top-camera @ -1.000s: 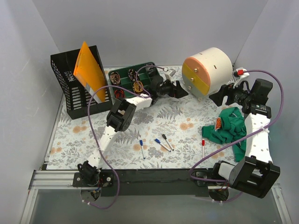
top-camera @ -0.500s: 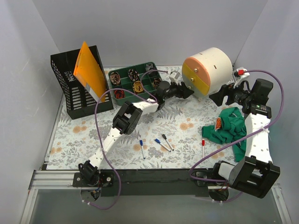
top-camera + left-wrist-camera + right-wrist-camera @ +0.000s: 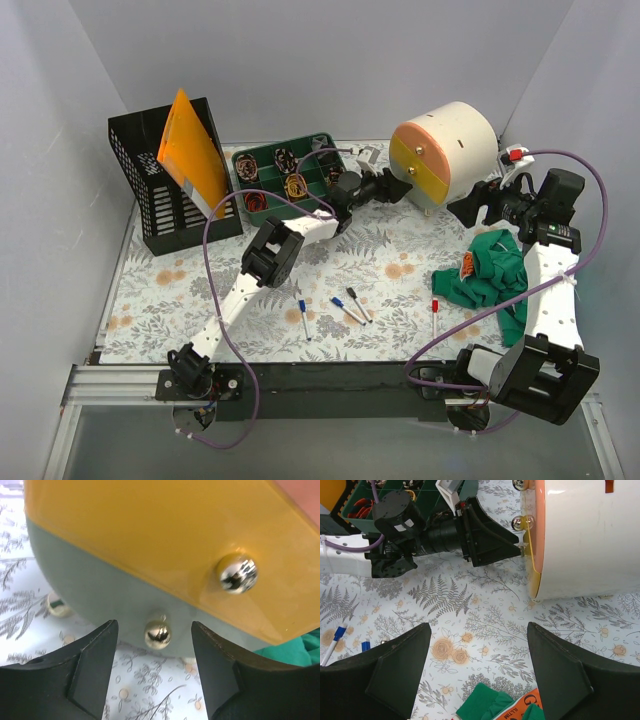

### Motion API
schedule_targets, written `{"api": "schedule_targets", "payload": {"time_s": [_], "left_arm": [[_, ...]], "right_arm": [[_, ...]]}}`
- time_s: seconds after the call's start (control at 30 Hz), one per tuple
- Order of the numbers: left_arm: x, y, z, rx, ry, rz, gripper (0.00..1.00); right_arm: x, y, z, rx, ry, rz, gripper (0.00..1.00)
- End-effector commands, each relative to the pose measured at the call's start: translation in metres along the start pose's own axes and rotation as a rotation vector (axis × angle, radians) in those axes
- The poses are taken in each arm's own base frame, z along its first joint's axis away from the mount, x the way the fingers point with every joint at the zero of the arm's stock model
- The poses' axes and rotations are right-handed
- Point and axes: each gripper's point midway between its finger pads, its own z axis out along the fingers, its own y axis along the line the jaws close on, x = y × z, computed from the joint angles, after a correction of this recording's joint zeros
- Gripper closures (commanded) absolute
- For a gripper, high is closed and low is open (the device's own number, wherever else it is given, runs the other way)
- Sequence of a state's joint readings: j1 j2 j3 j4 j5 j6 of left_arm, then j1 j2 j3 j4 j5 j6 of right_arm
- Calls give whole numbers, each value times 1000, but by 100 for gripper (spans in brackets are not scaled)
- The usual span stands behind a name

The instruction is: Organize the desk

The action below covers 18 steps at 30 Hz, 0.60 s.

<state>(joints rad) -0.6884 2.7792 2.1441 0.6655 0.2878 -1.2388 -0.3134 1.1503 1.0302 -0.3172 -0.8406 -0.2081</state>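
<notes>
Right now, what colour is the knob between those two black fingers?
Shiny silver. The knob shows best in the left wrist view.

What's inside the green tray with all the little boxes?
Small coiled bundles, brown, yellow and red, lie in compartments of the green tray. The left arm covers its near right corner, so that part is hidden.

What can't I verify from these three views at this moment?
- Round drawer unit: inside hidden in every view by its own fronts.
- Green tray: contents too small in the top view, partly covered by the left arm.
- Orange label in the green cloth: print cut off by the right wrist view's bottom edge.
- Left tool: whether its fingers reach past the lower knob; left wrist view shows no depth.
</notes>
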Motion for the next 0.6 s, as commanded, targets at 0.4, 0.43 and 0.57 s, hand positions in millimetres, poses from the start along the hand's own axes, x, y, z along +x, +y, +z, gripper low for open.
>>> {"api": "schedule_targets", "payload": {"time_s": [0.4, 0.43, 0.57], "left_arm": [[-12, -7, 10, 17, -76, -11, 46], [-8, -9, 11, 21, -68, -11, 46], [2, -7, 10, 16, -37, -16, 48]], "right_arm": [[-11, 6, -4, -10, -38, -33, 14], [-11, 6, -4, -10, -39, -32, 14], [-11, 6, -5, -7, -39, -33, 14]]}}
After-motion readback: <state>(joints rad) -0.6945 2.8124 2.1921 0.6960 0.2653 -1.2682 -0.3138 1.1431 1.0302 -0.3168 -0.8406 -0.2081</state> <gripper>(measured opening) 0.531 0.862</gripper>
